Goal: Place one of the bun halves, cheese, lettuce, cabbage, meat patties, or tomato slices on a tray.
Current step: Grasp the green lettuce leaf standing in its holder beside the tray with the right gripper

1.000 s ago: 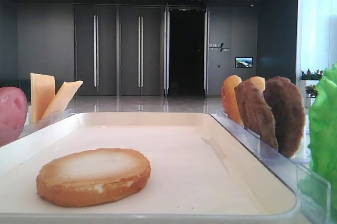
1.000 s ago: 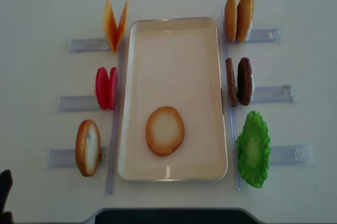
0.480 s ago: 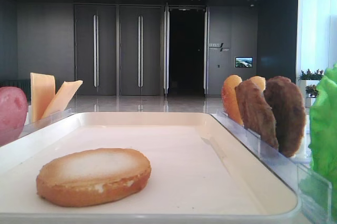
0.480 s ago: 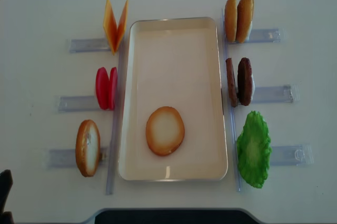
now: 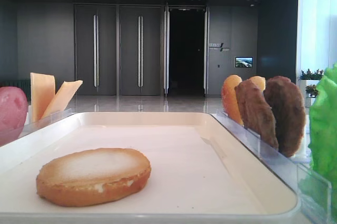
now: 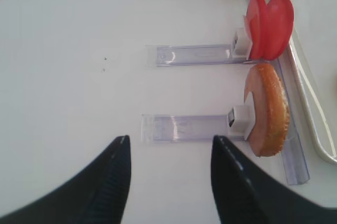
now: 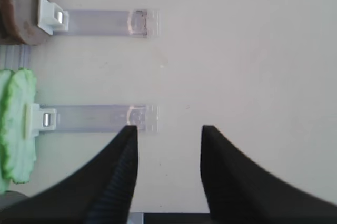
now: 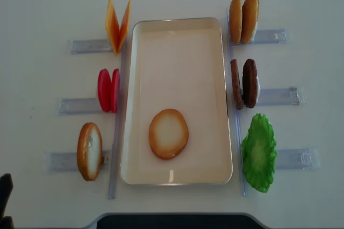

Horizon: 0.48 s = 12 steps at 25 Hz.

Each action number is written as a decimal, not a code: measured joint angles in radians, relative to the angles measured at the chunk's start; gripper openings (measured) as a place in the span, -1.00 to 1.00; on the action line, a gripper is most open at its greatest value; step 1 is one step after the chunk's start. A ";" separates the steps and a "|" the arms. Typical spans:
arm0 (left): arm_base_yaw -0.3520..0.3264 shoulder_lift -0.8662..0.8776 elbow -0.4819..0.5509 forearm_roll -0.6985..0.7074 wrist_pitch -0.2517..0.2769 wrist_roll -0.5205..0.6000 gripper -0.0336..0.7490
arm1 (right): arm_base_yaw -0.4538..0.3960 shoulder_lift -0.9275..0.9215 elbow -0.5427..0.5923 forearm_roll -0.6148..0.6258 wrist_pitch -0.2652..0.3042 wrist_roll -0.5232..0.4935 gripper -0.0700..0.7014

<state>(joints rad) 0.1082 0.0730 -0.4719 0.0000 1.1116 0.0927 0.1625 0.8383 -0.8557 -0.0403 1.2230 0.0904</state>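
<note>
You will find no legible text here; the small pale sign (image 5: 218,47) on the far dark wall is too blurred to read.

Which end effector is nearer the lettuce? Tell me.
Right. The right end effector hangs open over bare table just outboard of the lettuce, near its clear holder. The left end effector is across the tray, beside the standing bun half.

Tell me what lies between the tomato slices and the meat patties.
Only the tray, bare across that stretch, in the overhead view; its bun half lies nearer the camera.
</note>
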 joint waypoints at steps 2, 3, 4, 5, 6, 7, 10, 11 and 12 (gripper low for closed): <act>0.000 0.000 0.000 0.000 0.000 0.000 0.02 | 0.000 0.059 0.000 0.001 0.000 0.000 -0.03; 0.000 0.000 0.000 0.000 0.000 0.000 0.00 | 0.000 0.076 0.000 0.003 0.000 0.000 -0.03; 0.000 0.000 0.000 0.000 0.000 0.000 -0.03 | 0.000 0.090 0.000 0.004 0.000 0.000 -0.03; 0.000 0.000 0.000 0.000 0.000 0.000 -0.05 | 0.000 0.102 0.000 0.005 0.000 -0.002 -0.03; 0.000 0.000 0.000 0.000 0.000 0.000 -0.08 | 0.000 0.110 0.000 0.008 0.000 -0.007 -0.03; 0.000 0.000 0.000 0.000 0.000 0.000 -0.11 | 0.000 0.116 0.000 0.010 0.000 -0.015 -0.02; 0.000 0.000 0.000 0.000 0.000 0.000 -0.15 | 0.000 0.117 0.000 0.031 0.000 -0.041 0.06; 0.000 0.000 0.000 0.000 0.000 0.000 -0.16 | 0.000 0.117 0.000 0.040 0.000 -0.050 0.12; 0.000 0.000 0.000 0.000 0.000 0.000 -0.16 | 0.000 0.117 0.000 0.049 0.000 -0.054 0.18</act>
<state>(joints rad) 0.1082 0.0730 -0.4719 0.0000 1.1116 0.0927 0.1625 0.9556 -0.8557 0.0087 1.2230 0.0365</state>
